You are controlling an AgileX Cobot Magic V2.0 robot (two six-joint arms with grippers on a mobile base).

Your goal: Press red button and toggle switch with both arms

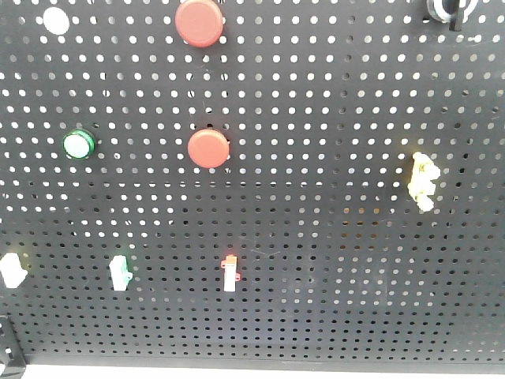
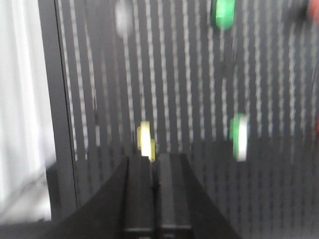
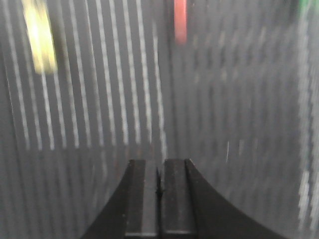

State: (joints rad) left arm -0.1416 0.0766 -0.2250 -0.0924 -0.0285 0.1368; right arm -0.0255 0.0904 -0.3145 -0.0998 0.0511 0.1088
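A black pegboard (image 1: 331, 95) fills the front view. It carries two round red buttons, one at the top (image 1: 199, 22) and one in the middle (image 1: 208, 148). A yellow-white toggle switch (image 1: 422, 180) sits at the right. Neither gripper shows in the front view. In the blurred left wrist view my left gripper (image 2: 154, 157) is shut and empty, its tips just below a yellow switch (image 2: 145, 141). In the blurred right wrist view my right gripper (image 3: 160, 162) is shut and empty, facing bare pegboard, with a red blur (image 3: 180, 20) above it.
A green button (image 1: 79, 144), a white button (image 1: 55, 20) and a black knob (image 1: 448, 8) are on the board. Small switches line the bottom: white (image 1: 12, 268), green-tipped (image 1: 120, 272), red-tipped (image 1: 230, 272). The left wrist view shows the board's left edge (image 2: 55, 109).
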